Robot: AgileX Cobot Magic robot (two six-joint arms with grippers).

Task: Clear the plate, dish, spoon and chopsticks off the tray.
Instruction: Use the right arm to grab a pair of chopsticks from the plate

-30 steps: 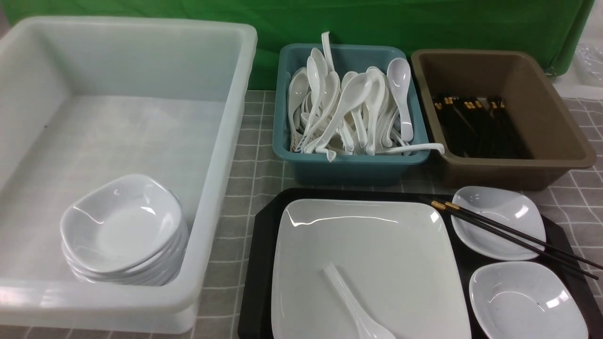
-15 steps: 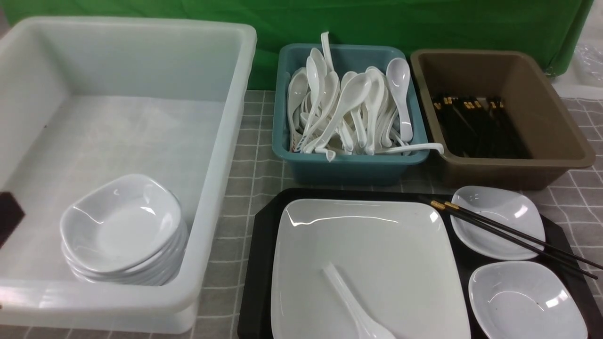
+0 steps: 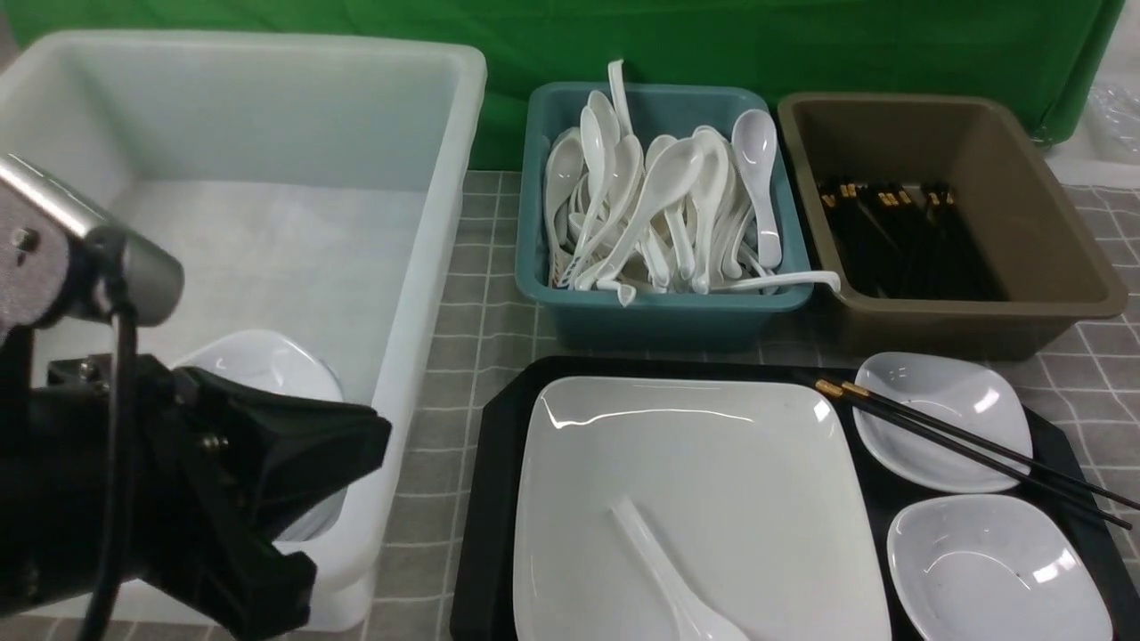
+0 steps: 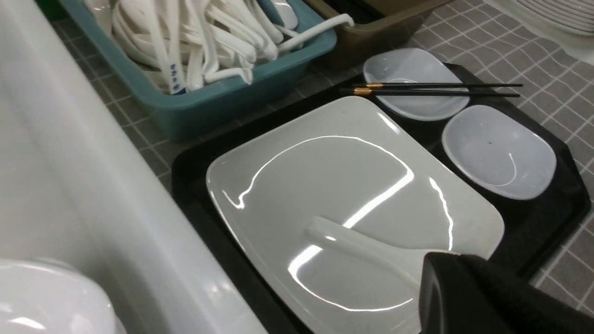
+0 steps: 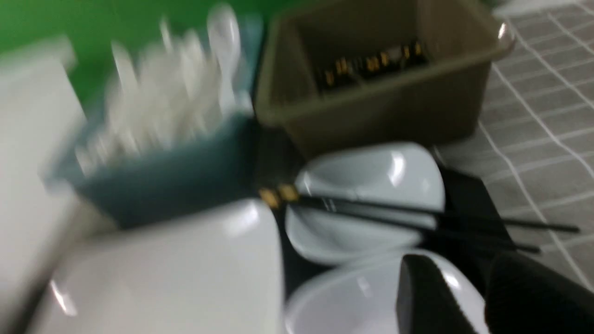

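The black tray [image 3: 499, 427] holds the large white plate [image 3: 712, 463], and the white spoon [image 3: 677, 579] lies on the plate. Two small white dishes [image 3: 944, 418] [image 3: 989, 570] sit at the tray's right side. The black chopsticks [image 3: 962, 445] rest across the far dish. My left gripper [image 3: 365, 441] is shut and empty, hanging left of the tray in front of the white tub. In the left wrist view that gripper [image 4: 441, 278] shows just beside the spoon [image 4: 362, 246]. My right gripper [image 5: 478, 287] is open over the near dish [image 5: 352, 297]; it holds nothing and is out of the front view.
A big white tub [image 3: 427, 223] at the left holds a stack of small dishes [image 3: 258, 365], partly hidden by my left arm. Behind the tray stand a teal tub [image 3: 659, 312] full of spoons and a brown tub [image 3: 980, 320] with chopsticks.
My left arm has swung in from the left edge of the front view and now covers most of the dish stack. Nothing on the tray has moved.
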